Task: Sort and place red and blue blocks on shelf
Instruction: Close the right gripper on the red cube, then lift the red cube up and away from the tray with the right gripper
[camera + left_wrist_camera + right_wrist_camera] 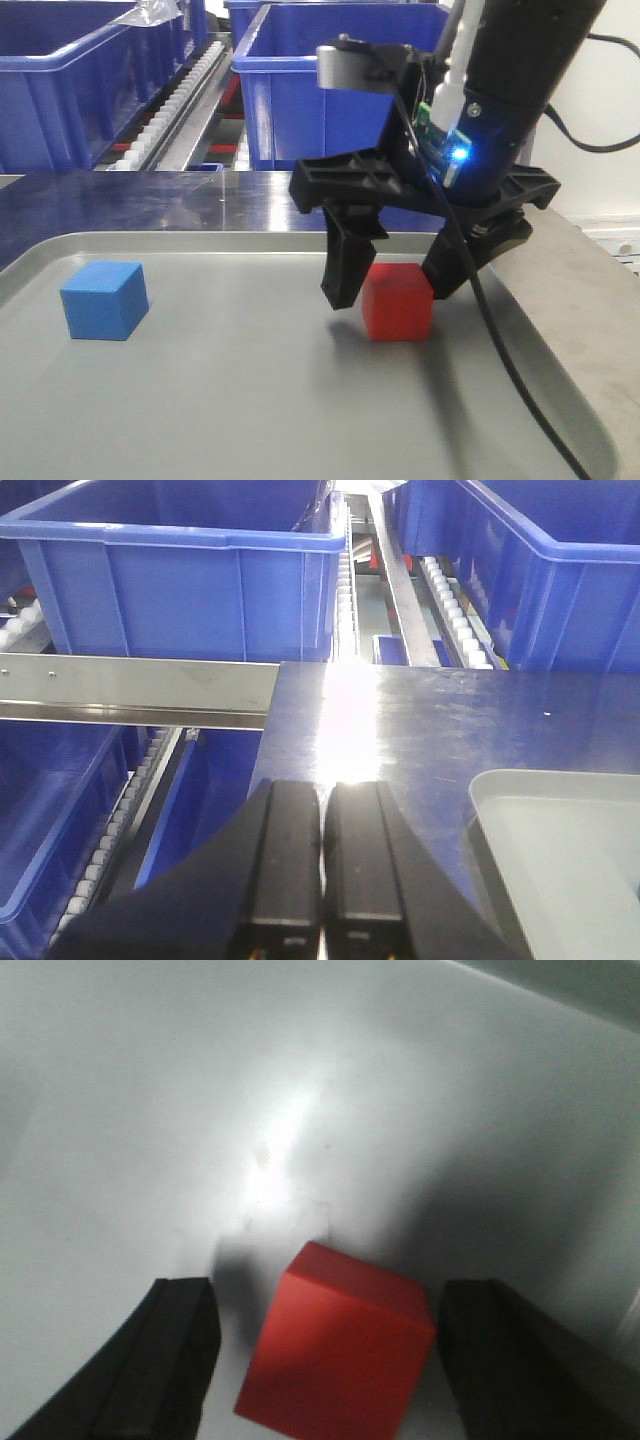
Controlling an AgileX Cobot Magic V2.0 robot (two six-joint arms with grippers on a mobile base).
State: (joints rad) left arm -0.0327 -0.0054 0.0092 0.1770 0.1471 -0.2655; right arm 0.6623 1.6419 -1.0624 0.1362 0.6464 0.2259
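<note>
Right gripper (392,295) stood open astride the small matte red cube (397,302), nothing clamped yet.
Cube sat between the fingers near the flat grey tray (250,400) far edge, gaps both sides. Small matte blue cube (104,299) lay near the far-left corner. Left gripper (322,860) was pinched closed, empty, off-tray.

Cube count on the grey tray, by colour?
red block: 1
blue block: 1
Total: 2

Both sit on the grey tray. The red block is between the open fingers of the right gripper, not yet clamped.
</note>
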